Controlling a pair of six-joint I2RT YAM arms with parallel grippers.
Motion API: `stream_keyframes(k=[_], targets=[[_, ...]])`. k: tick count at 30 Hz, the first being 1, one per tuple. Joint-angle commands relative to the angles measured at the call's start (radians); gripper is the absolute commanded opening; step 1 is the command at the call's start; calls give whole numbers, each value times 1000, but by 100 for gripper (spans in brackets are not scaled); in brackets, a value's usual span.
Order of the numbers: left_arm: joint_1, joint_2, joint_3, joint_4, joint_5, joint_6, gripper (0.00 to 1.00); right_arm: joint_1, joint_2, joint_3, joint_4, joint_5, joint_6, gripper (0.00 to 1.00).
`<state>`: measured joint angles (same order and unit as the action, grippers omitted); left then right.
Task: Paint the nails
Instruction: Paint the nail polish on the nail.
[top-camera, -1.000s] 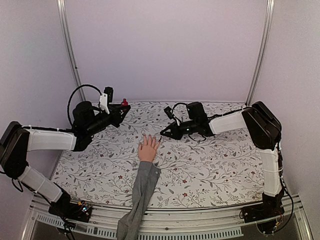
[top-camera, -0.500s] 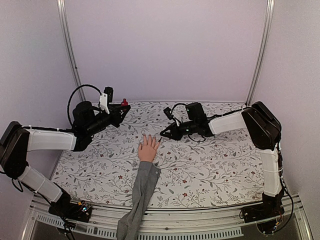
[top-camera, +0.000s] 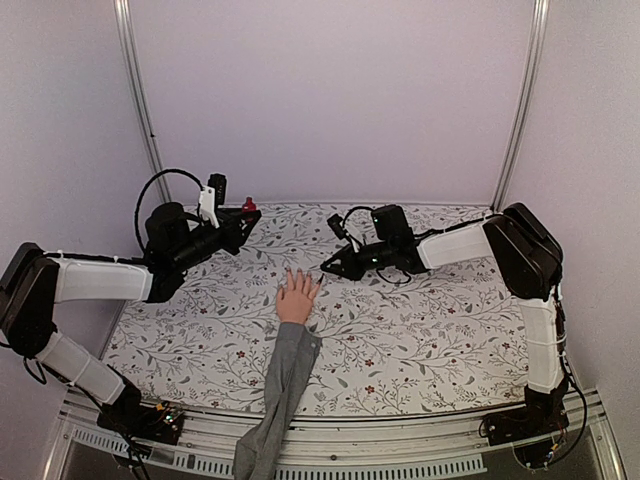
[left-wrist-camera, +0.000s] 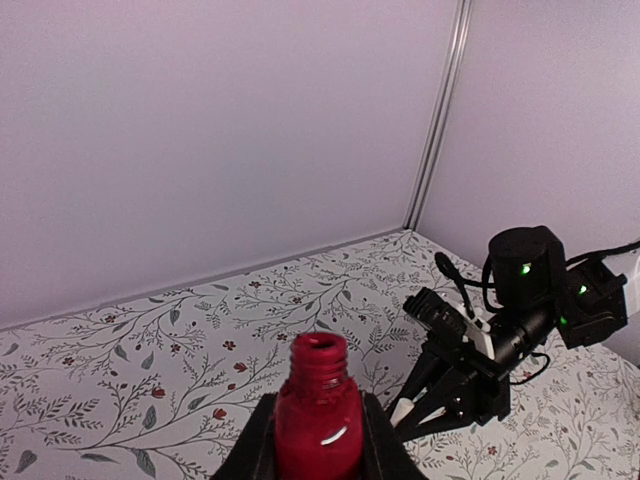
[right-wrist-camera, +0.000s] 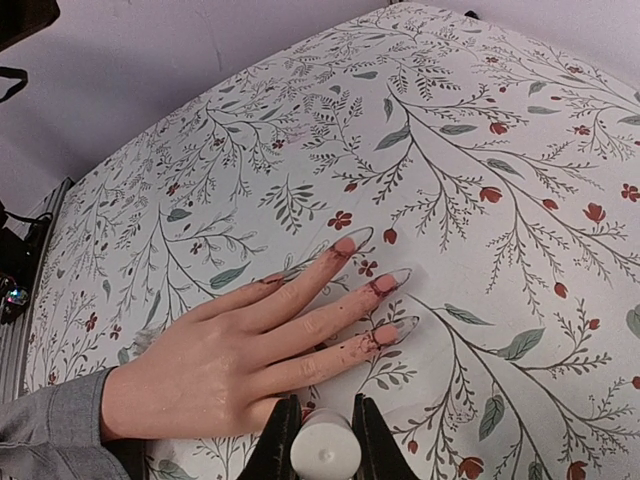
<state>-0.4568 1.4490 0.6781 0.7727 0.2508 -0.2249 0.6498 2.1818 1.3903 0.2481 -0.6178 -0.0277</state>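
**Polish bottle aloft, cap poised by the fingertips**

The mannequin hand lies palm down near the middle of the bench, on a cloth printed with leafy sprigs and small red flowers. Its fingers are spread and point toward the far wall. Its grey sleeve trails back and hangs over the near edge.

The nails show best in the right wrist view. They are long and almond-shaped, with pink beds and pale, see-through tips that rest on the cloth. Three are plainly in sight. Dark red smears sit at their bases and on the skin just behind them – patchy marks rather than an even coat. The remaining nails are hidden or too small to judge.

The right hand hangs low beside the mannequin's fingers, on their right in the overhead view. Its jaws are pinched narrowly around a white cap. Whatever hangs beneath the cap is hidden, so it cannot be told whether it touches a nail.

The left hand is raised above the far left part of the bench, well apart from the mannequin hand. It is clamped on a small red polish bottle – upright, with its threaded neck uncovered. The left wrist view looks across the bench, over the bottle's mouth, to the right arm.
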Motion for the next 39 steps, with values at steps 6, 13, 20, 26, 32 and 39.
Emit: stream_keyframes(k=[6, 13, 20, 26, 32, 39], targets=[[14, 9, 22, 33, -3, 5, 0, 3, 3, 1, 18, 31, -7, 0], [15, 10, 20, 33, -2, 3, 0, -9, -3, -4, 26, 29, 5, 0], [14, 9, 18, 33, -3, 3, 0, -17, -15, -10, 28, 38, 6, 0], [14, 7, 20, 33, -7, 5, 0, -28, -25, -10, 21, 50, 2, 0], [16, 7, 17, 32, -8, 4, 0, -38, -49, -7, 5, 63, -10, 0], [15, 1, 14, 31, -10, 6, 0, -42, -112, -17, -3, 52, -45, 0]])
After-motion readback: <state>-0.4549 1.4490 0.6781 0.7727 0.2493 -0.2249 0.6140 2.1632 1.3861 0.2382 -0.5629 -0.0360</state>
